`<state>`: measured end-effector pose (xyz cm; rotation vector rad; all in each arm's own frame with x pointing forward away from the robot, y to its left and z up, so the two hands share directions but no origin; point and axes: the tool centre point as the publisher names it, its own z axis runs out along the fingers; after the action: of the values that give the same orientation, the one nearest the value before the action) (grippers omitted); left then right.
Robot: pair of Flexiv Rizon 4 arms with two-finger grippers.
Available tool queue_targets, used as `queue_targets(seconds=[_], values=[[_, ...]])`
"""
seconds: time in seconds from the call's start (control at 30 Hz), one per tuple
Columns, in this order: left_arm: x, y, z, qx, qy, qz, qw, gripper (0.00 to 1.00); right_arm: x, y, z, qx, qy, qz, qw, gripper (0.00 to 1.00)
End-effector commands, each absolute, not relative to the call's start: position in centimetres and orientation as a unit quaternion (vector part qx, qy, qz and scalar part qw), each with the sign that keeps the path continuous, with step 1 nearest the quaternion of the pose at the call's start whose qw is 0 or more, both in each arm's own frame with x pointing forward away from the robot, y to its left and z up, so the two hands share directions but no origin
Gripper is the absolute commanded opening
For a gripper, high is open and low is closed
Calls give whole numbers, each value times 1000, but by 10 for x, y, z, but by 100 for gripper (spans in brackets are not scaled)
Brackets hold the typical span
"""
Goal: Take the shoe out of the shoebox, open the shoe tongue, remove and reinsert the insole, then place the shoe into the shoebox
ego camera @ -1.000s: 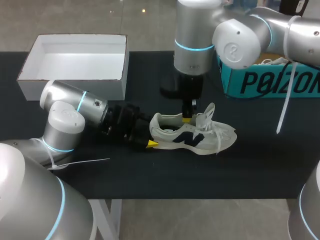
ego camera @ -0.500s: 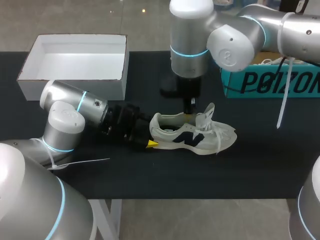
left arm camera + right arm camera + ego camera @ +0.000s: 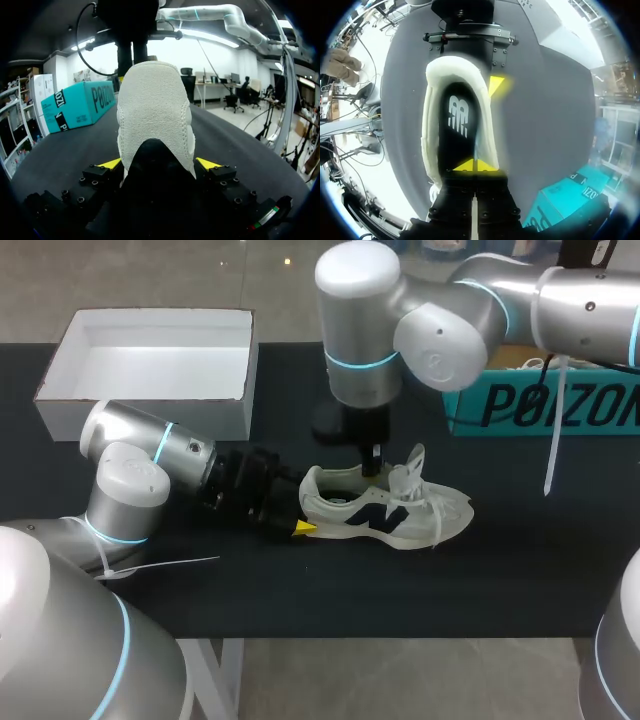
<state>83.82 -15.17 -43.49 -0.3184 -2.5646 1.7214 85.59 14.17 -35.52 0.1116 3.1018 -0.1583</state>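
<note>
Head: shoe [image 3: 385,508] out of box [image 3: 540,405], on desk [image 3: 520,570], heel [image 3: 314,490] in left claw [image 3: 303,515], right claw [image 3: 373,465] over its opening. Left wrist: claw clenched on heel from both sides. Right wrist: claw pinched shut above seated insole [image 3: 457,125]; removal, reinsertion and boxing remain.

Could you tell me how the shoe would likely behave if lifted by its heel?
Probably light: the shoe looks a slim, soft trainer. Held only at the heel by the left gripper, the toe may droop. Its loose laces would likely dangle.
</note>
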Motion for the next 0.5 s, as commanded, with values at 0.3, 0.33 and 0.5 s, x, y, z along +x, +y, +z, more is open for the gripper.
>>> queue_targets(seconds=[0.3,0.33,0.5], values=[[838,-152,-437,-103,-826,555,18,0,853,142,-388,40,997,-59,-2,0],[838,-152,-437,-103,-826,555,18,0,854,142,-390,41,997,-59,-3,0],[838,-152,-437,-103,-826,555,18,0,854,140,-394,44,997,-61,-10,0]])
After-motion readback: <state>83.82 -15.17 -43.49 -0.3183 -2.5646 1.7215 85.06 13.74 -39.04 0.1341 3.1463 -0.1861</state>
